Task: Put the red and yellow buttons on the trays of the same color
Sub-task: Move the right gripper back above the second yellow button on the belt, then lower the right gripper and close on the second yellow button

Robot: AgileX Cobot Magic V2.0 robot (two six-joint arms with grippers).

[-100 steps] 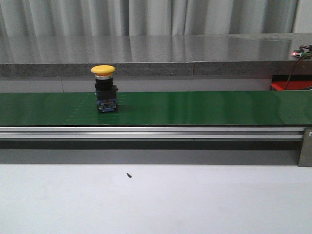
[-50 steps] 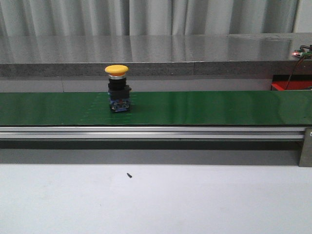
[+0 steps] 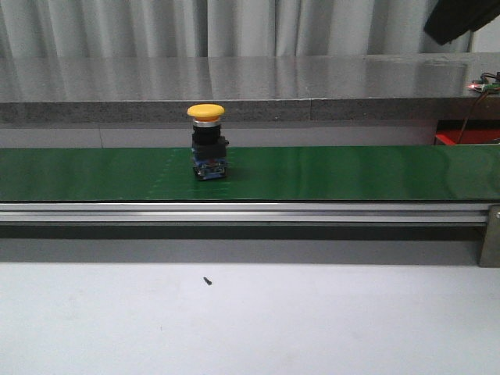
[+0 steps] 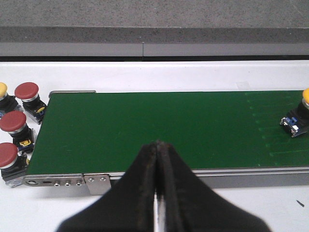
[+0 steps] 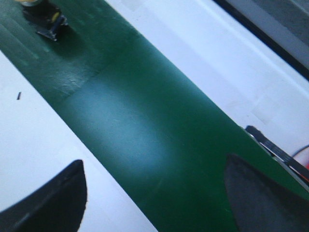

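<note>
Nearest me, on the white table [image 3: 250, 328], a tiny dark speck [image 3: 207, 280] lies just in front of the conveyor's aluminium rail [image 3: 234, 212]. My left gripper [image 4: 157, 145] hangs over the near edge of the green belt [image 3: 351, 172], its two dark fingers pressed together with nothing between them. My right gripper [image 5: 154, 193] is spread wide, one fingertip [image 5: 58, 198] over the white table on the near side of the belt and the other over the belt's far side, and it carries nothing.

On the belt stands the yellow button [image 3: 207, 144], upright on its black body with a blue base, left of the belt's middle. My left wrist camera catches only its edge [image 4: 297, 121]; my right wrist camera shows what I take to be its base [image 5: 46, 21], though the view there is blurred.

Off the belt's left end, on the table, three red buttons [image 4: 17, 123] stand close together in a cluster, with one more yellow-capped one [image 4: 4, 94] just beside them.

Beyond the belt runs a grey stone-like ledge [image 3: 234, 86], then pale curtains [image 3: 195, 27]. A dark shape [image 3: 457, 19] hangs above the ledge's right end, and a red part [image 3: 461, 138] with a small lit board [image 3: 483, 84] sits at the belt's right end.
</note>
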